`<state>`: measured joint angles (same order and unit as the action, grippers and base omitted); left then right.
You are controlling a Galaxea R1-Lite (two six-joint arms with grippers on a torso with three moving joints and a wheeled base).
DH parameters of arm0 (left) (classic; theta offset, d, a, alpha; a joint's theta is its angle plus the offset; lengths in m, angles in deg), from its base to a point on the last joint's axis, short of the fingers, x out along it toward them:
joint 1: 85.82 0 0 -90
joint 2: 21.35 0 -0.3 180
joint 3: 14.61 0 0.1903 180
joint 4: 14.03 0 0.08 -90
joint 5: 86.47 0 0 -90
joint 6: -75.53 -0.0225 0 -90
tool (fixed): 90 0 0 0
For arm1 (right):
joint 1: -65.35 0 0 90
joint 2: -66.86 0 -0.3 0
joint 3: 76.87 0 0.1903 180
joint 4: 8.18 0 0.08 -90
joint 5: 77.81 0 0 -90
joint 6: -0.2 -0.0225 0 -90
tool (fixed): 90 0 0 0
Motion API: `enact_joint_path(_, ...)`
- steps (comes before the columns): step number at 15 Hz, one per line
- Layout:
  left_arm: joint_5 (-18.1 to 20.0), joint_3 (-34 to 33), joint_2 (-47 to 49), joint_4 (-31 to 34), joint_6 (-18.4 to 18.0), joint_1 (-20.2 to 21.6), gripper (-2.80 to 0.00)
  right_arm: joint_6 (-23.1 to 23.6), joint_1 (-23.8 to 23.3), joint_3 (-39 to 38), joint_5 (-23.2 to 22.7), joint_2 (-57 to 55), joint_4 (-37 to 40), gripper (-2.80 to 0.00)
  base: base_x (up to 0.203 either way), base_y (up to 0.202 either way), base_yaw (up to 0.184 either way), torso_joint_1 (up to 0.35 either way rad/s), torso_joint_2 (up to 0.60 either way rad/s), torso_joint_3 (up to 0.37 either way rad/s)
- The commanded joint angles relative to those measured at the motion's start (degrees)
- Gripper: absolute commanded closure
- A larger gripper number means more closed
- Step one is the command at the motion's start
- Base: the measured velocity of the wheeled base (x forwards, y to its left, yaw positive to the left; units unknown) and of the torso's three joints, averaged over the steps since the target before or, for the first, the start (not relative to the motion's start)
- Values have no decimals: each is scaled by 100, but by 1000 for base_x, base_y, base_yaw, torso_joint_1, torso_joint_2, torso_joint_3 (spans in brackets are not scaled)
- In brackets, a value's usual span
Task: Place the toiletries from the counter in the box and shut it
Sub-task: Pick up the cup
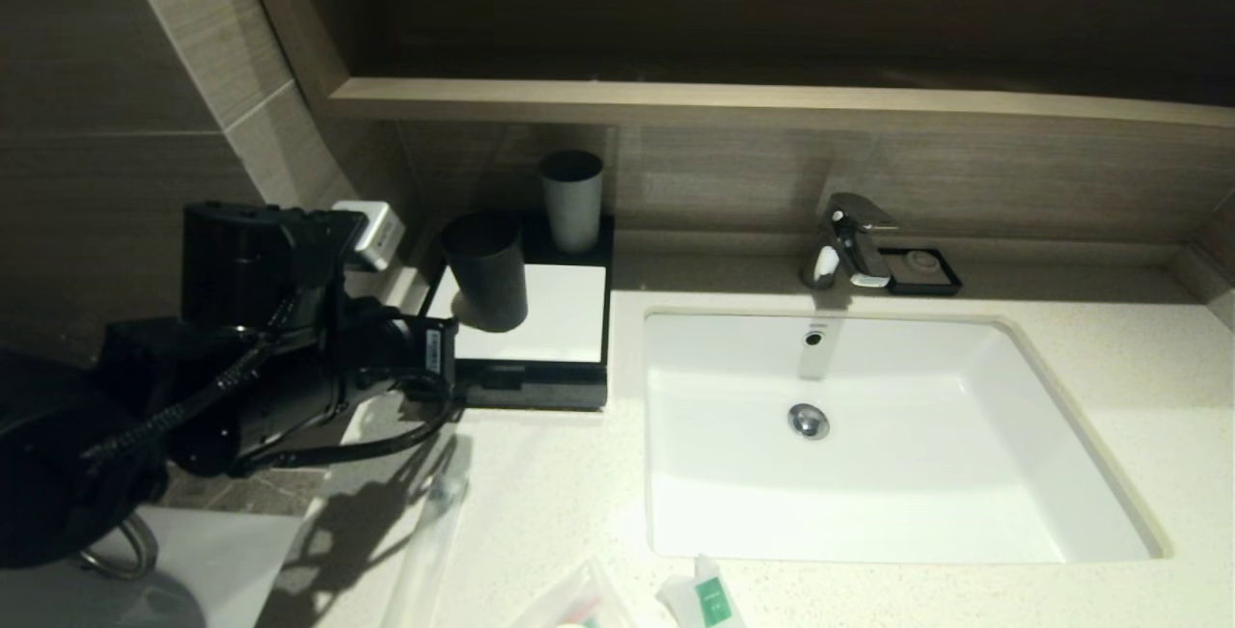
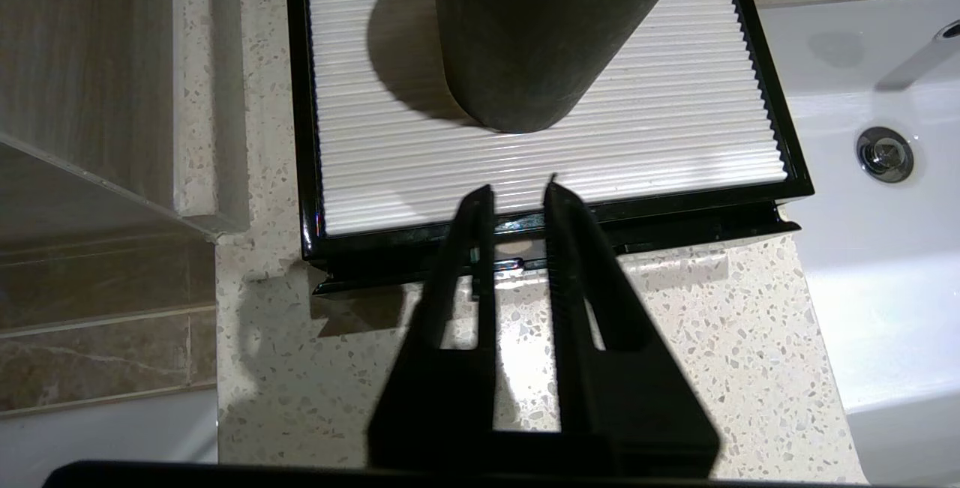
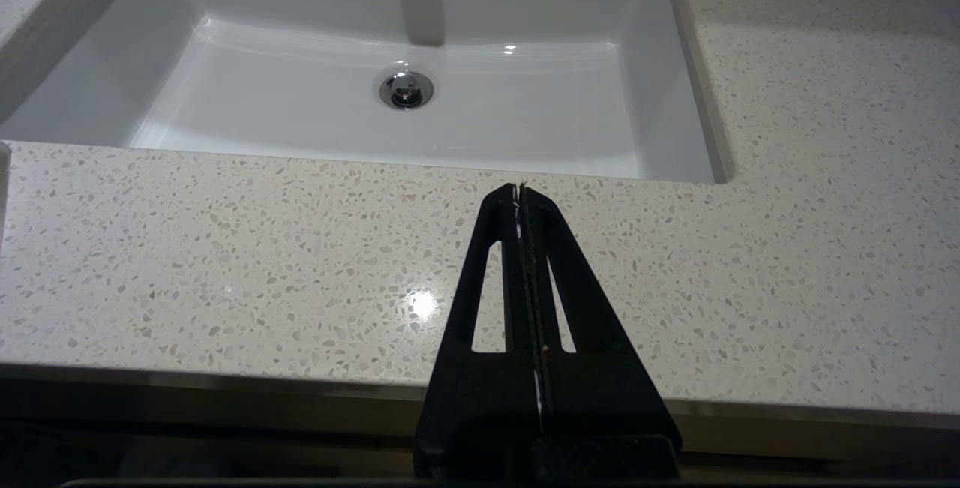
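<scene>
left wrist view: low black rectangular box with a ribbed white top panel sits on the cream-white speckled stone counter, left of the white rectangular basin. its shallow front drawer sticks out only a sliver past the box front, small shiny metal pull at its middle. left gripper is right at that drawer front, black fingers a narrow gap apart, tips over the box's front rim with the pull between them; whether they touch it cannot be told. nothing clamped. dark cylindrical cup stands on the white panel just behind the fingertips.

head view: left arm reaches in from the left to the box front, its gripper hidden behind the arm body. dark cup on the panel's near left, grey cup on the box's back edge. toiletries lie on the counter at the near edge, well apart from the box: long thin clear sleeve, clear plastic pouch, white sachet with green label, all outside the box. chrome tap behind the basin, small black soap dish just beside it, wooden ledge above.

right wrist view: right gripper hangs above the front counter strip near the basin, fingers pressed together, holding nothing.
</scene>
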<state>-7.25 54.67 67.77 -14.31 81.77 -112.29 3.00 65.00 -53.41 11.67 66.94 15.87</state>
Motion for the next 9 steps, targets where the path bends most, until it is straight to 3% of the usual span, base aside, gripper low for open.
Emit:
enact_joint_path(1,-5,27,-37,-17,9,-20,-280,1,0,-1,-1,0,2,0,0,0,0,0,0,0)
enact_joint_path(6,-46,45,-5,-17,6,-77,-280,1,0,-1,-1,1,2,0,0,0,0,0,0,0)
enact_joint_path(9,-271,157,91,-17,-9,-126,-280,1,0,-1,-1,1,2,0,0,0,0,0,0,0)
